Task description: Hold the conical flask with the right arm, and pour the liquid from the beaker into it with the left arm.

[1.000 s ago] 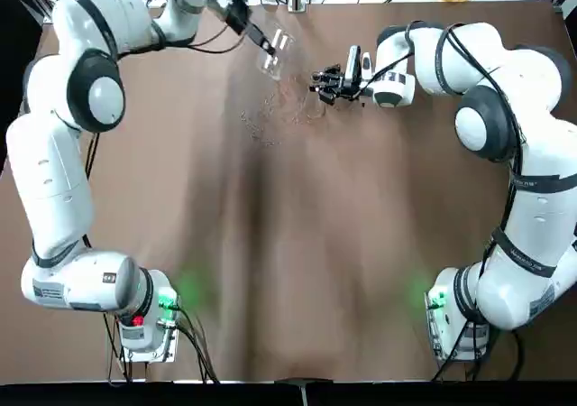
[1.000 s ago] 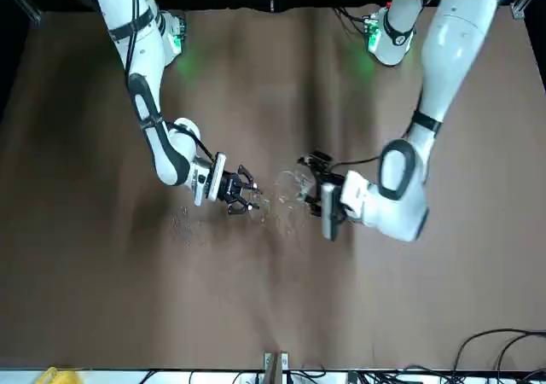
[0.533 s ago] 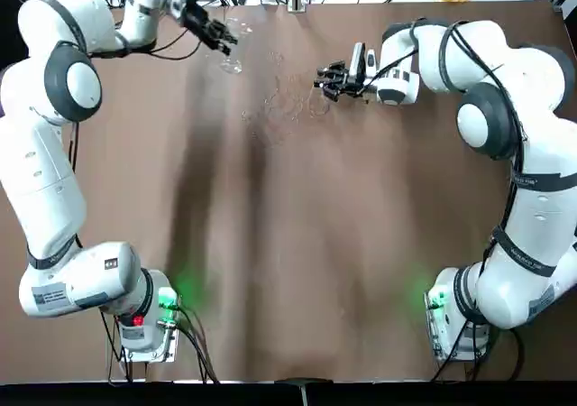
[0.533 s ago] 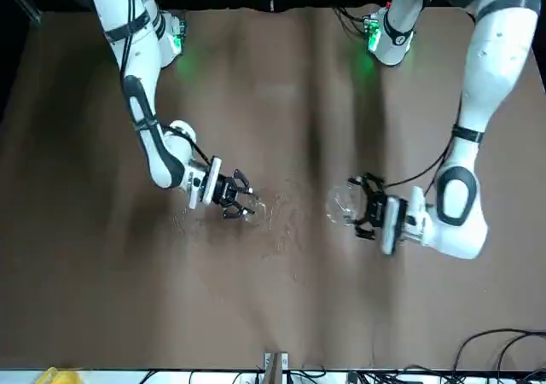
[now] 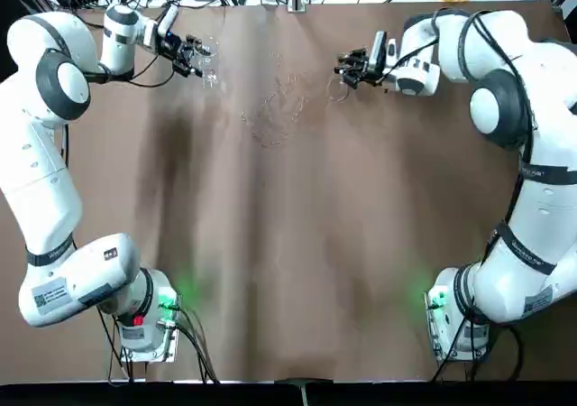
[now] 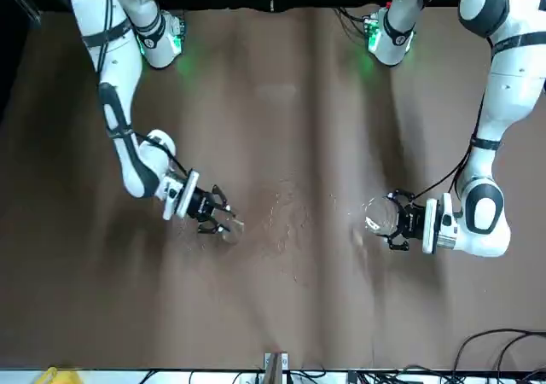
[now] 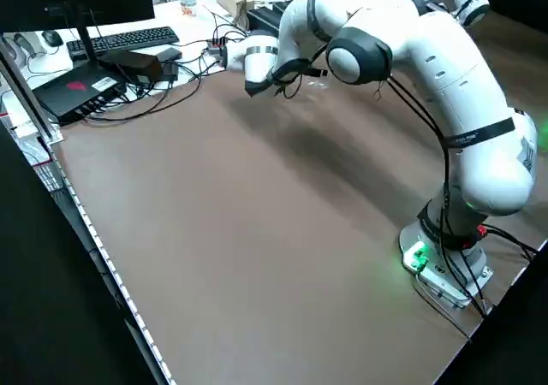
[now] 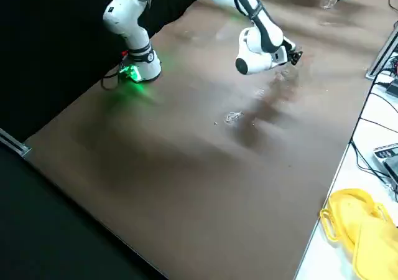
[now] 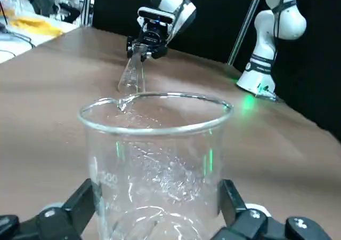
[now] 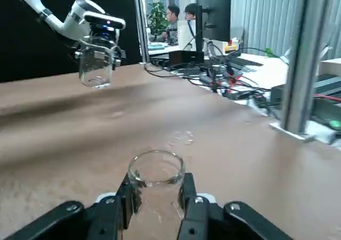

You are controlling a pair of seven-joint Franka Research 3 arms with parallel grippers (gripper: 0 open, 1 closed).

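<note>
Near to far, as the left wrist view runs: the beaker [image 9: 154, 181], gripped between the two fingers of the left gripper [image 9: 160, 202], near the worktop's [image 5: 270, 271] far edge, toward its far left corner; its mouth is up, its long axis close to vertical, its spout [image 9: 122, 104] turned roughly toward the flask; drops [image 5: 270, 108] and wet traces lie on the worktop between the two vessels; beyond them the flask [image 9: 132, 76], its neck clasped by the closed-in fingers of the right gripper [image 10: 158, 197], also near the far edge but right of its middle, mouth up and axis near vertical. Governing relation: the flask lies well apart from the beaker, to the robot's right and slightly nearer the bases; each vessel is nearest its own arm. Whether pouring is pending or finished cannot be told, nor the level inside either vessel; any pour from here would first call for a sideways approach, spout over the narrow mouth, then a slow tilt rightward; misalignment would risk a spill or glass striking glass.
</note>
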